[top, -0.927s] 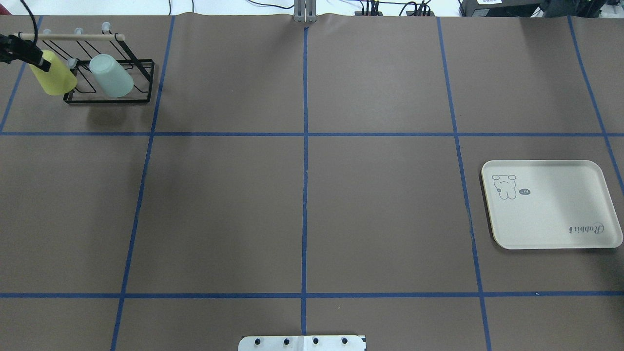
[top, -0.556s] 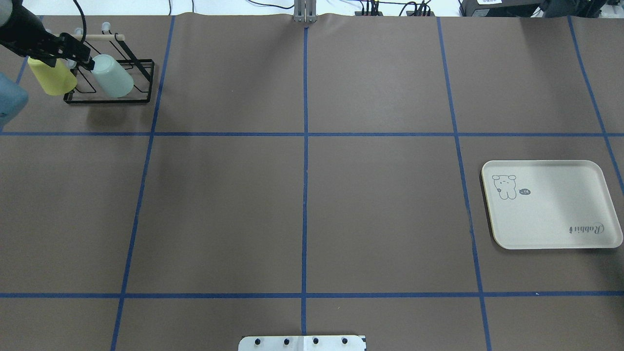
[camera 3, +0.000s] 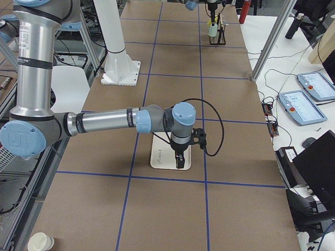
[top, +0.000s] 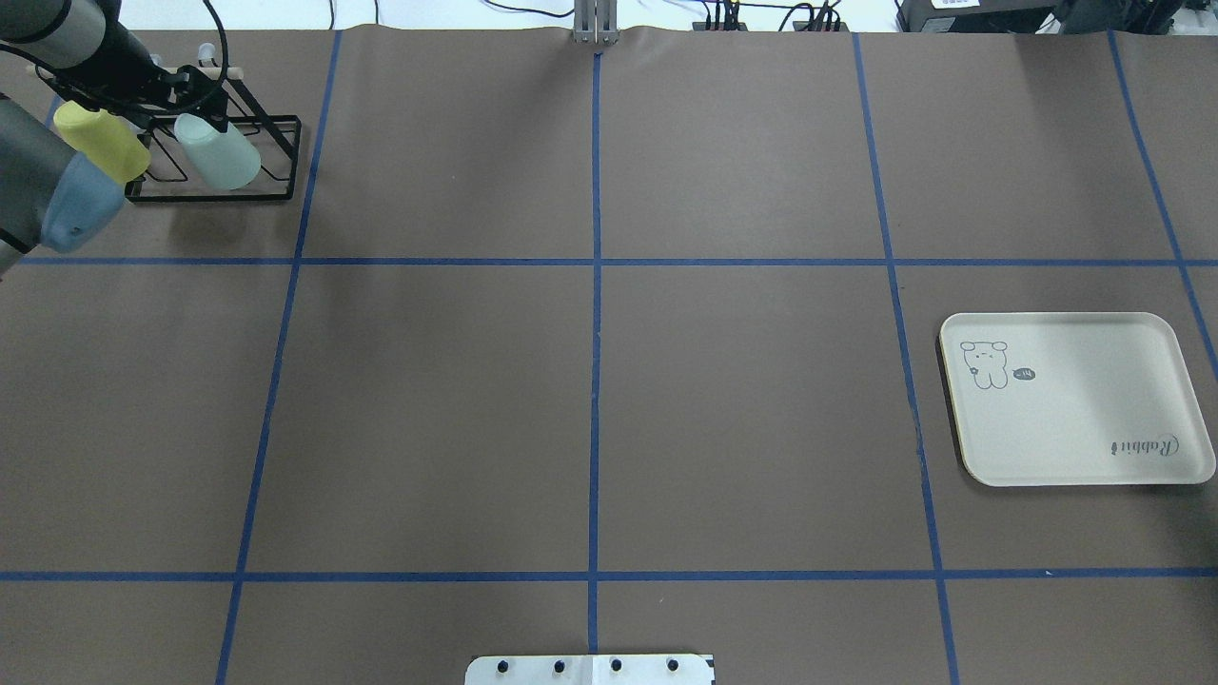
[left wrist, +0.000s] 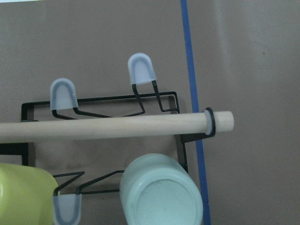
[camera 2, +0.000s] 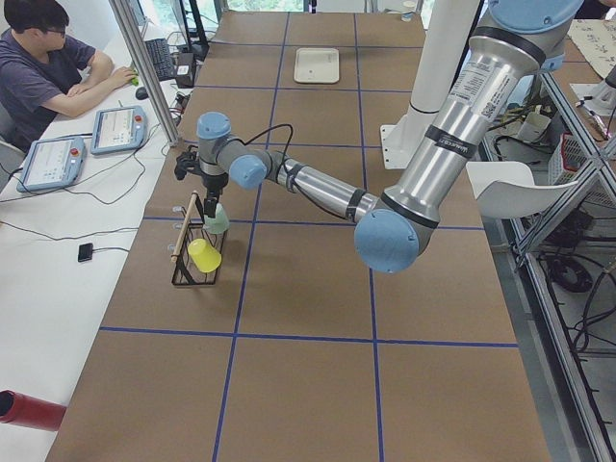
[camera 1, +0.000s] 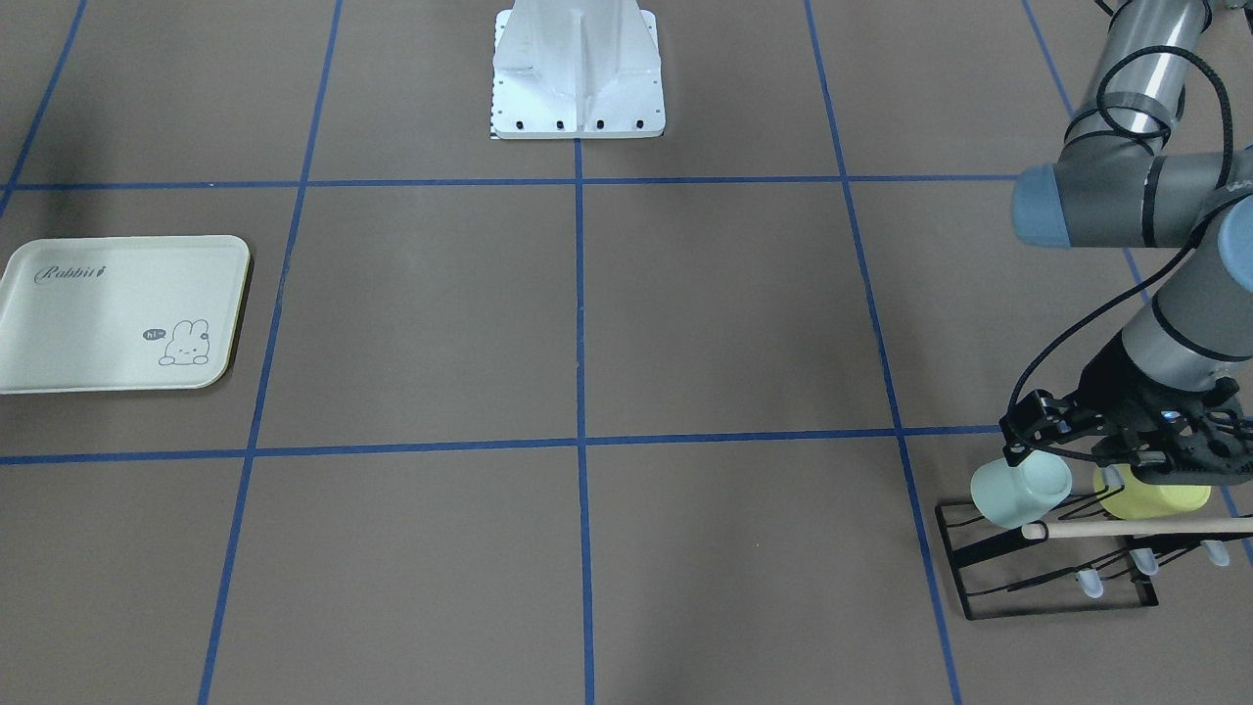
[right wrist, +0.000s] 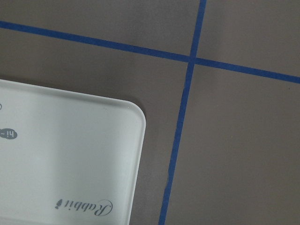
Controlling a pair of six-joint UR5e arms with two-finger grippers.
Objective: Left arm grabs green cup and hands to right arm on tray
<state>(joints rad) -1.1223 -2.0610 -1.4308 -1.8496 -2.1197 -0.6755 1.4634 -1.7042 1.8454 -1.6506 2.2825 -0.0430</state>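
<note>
The pale mint-green cup (top: 221, 154) lies tilted on a prong of a black wire rack (top: 209, 198) at the far left, beside a yellow-lime cup (top: 100, 143). My left gripper (top: 186, 95) hovers just above the rack near the green cup (camera 1: 1018, 490), apart from it, and looks open and empty (camera 1: 1096, 455). The left wrist view looks straight down on the green cup's base (left wrist: 161, 194). The cream tray (top: 1075, 419) lies at the right with nothing on it. My right gripper (camera 3: 179, 159) hangs over the tray (camera 3: 162, 157); I cannot tell whether it is open.
A wooden dowel (left wrist: 117, 125) runs along the rack's top, over the cups. The robot's white base plate (camera 1: 578, 88) sits at the near middle edge. Blue tape lines grid the brown table. An operator (camera 2: 48, 67) sits beyond the table's far edge, toward the right.
My left arm has swung right along the rack, from over the yellow cup to over the green cup's side. The cups and the tray have not moved.
</note>
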